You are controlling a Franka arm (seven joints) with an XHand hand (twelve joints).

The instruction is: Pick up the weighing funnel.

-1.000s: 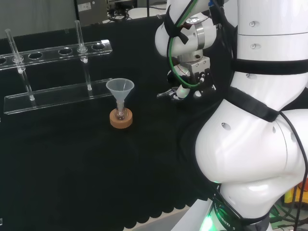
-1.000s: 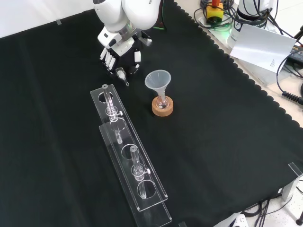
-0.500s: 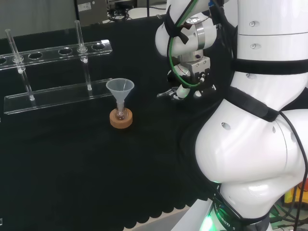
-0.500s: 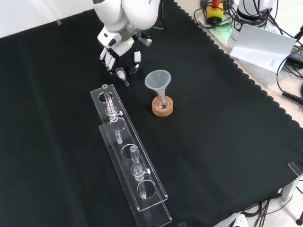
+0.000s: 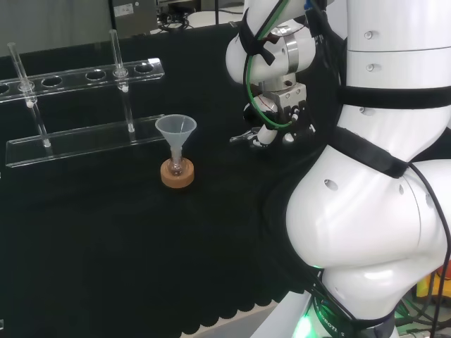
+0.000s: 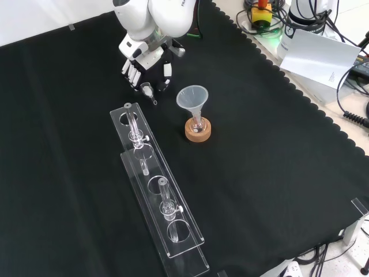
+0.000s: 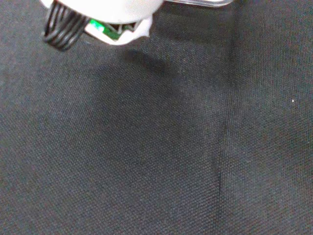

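Observation:
The weighing funnel (image 6: 148, 89), a small clear scoop with a short stem, lies on the black cloth just above the rack's far end in the front view. The hand (image 6: 146, 62) hangs right over it, fingers (image 6: 132, 73) on one side and thumb (image 6: 166, 70) on the other, pointing down and relaxed. I see a gap between them and the piece. In the head view the hand (image 5: 277, 113) sits low at the cloth left of the white links, with the clear stem of the weighing funnel (image 5: 242, 136) poking out to its left. The wrist view shows a white part of the hand (image 7: 105, 17) above bare cloth.
The big funnel (image 6: 192, 97) stands in a small flask on a cork ring (image 6: 198, 133), right of the hand in the front view. A long clear test tube rack (image 6: 157, 196) with tubes runs down the cloth below the hand. Papers and cables (image 6: 320, 56) lie beyond the cloth's right edge.
The thumb has stayed beside the weighing funnel. The weighing funnel, the big funnel and the rack have not moved.

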